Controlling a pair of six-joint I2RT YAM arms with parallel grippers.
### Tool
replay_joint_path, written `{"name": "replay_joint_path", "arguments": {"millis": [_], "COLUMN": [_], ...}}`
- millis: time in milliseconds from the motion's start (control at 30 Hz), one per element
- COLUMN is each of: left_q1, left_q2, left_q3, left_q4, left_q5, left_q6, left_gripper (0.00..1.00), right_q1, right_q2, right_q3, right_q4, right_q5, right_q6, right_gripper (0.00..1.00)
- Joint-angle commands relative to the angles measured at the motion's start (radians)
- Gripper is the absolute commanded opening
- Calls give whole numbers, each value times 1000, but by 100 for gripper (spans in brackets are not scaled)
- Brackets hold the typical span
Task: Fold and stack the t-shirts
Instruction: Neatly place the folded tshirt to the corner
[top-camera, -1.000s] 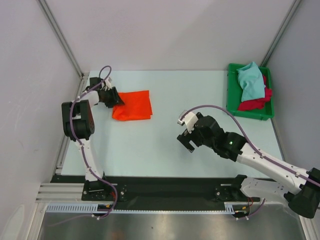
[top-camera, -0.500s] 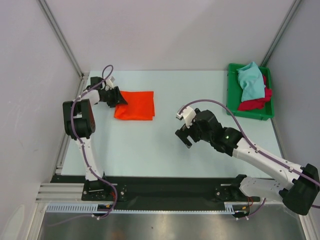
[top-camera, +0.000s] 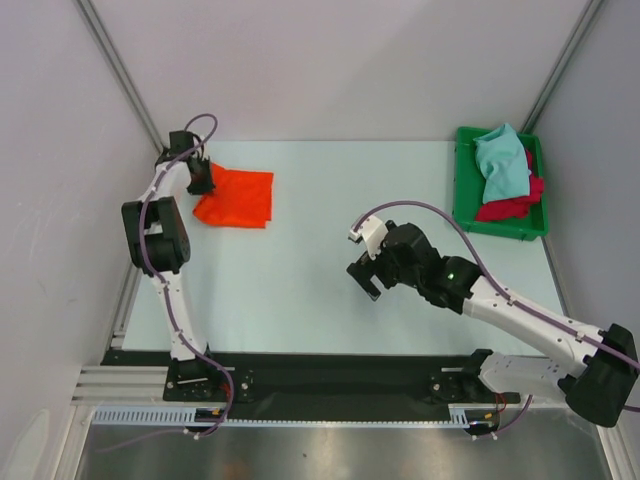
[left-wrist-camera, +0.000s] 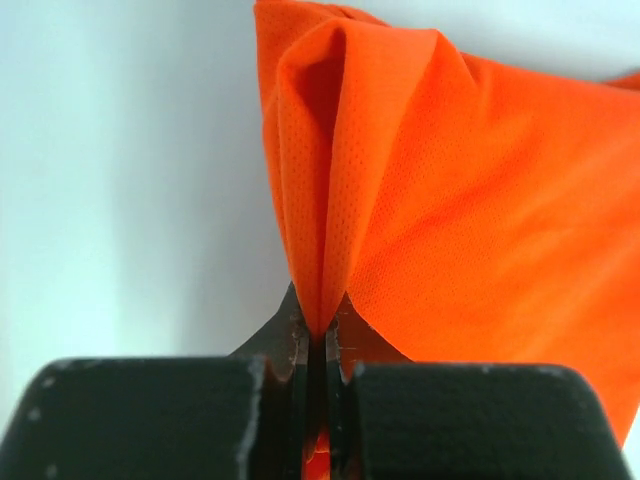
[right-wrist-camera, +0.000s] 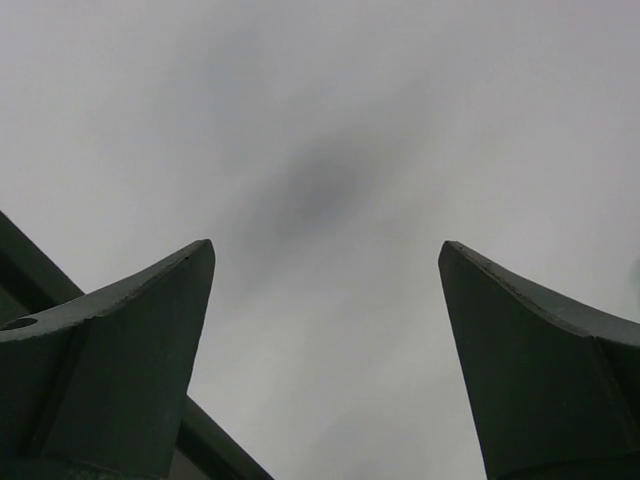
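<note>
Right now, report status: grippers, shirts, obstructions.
Left gripper shut on bright orange cloth t-shirt, far left. Right gripper open, empty, mid-table. Light teal shirt and crimson shirt in green plastic tray. Nothing in the way.

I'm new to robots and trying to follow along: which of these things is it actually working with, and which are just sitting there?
Part of the job: orange t-shirt, pinched in the shut left hand; open right hand.
Just there: teal t-shirt and red t-shirt, heaped together; green tray holding those two; table.

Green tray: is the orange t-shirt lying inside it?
No, the orange t-shirt lies on the table far left; the green tray holds the teal t-shirt and red t-shirt.
</note>
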Motion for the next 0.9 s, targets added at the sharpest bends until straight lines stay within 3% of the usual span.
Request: {"name": "replay_joint_path", "arguments": {"millis": [0, 200, 600, 867], "left_q1": [12, 20, 32, 43], "left_q2": [59, 213, 271, 322], "left_q3": [169, 432, 427, 508], "left_q4": [-44, -83, 203, 235], "left_q5": [-312, -415, -434, -472], "left_q6": [123, 164, 147, 88], "left_gripper": [0, 0, 0, 0], "right_q1": [-3, -17, -66, -72], "right_q2": [21, 98, 274, 301], "right_q3": [49, 112, 213, 226], "right_q4": [-39, -70, -30, -25], "right_q5": [22, 13, -21, -16], "right_q6": [13, -5, -13, 13], "right_gripper": [100, 100, 100, 100]}}
